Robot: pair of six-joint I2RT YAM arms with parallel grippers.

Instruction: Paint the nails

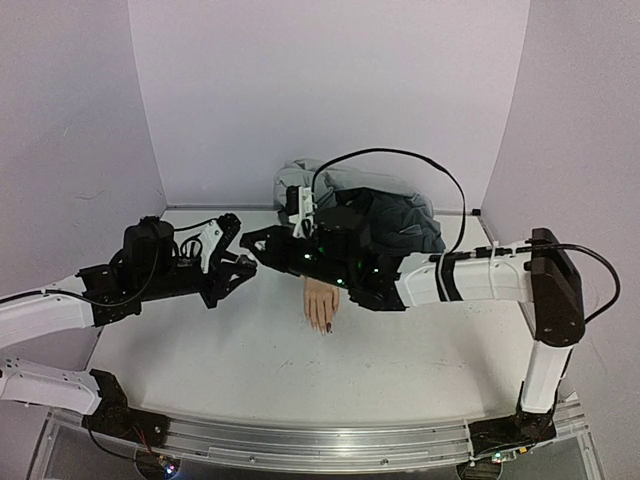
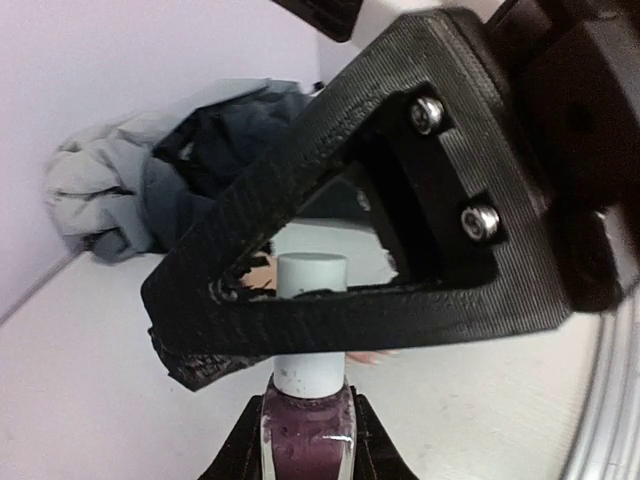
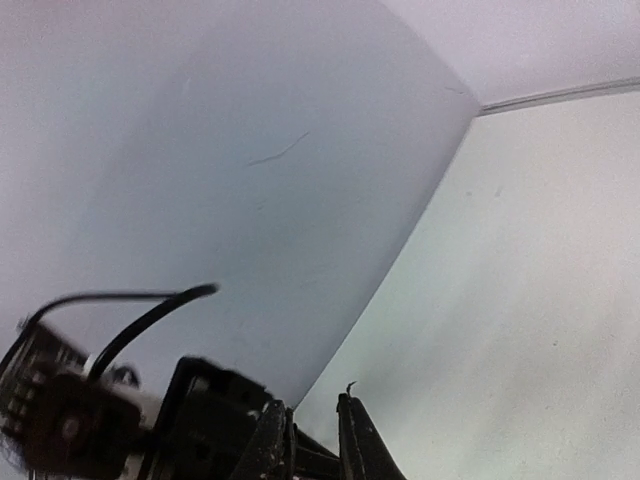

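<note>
Faintly, tiny nails [image 1: 326, 327] show dark polish

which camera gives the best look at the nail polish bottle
Left wrist: the polish bottle sits close up in the left pincer, purple glass and white cap clear. In the top external view it cannot be made out; the right wrist view shows none of it.
</note>
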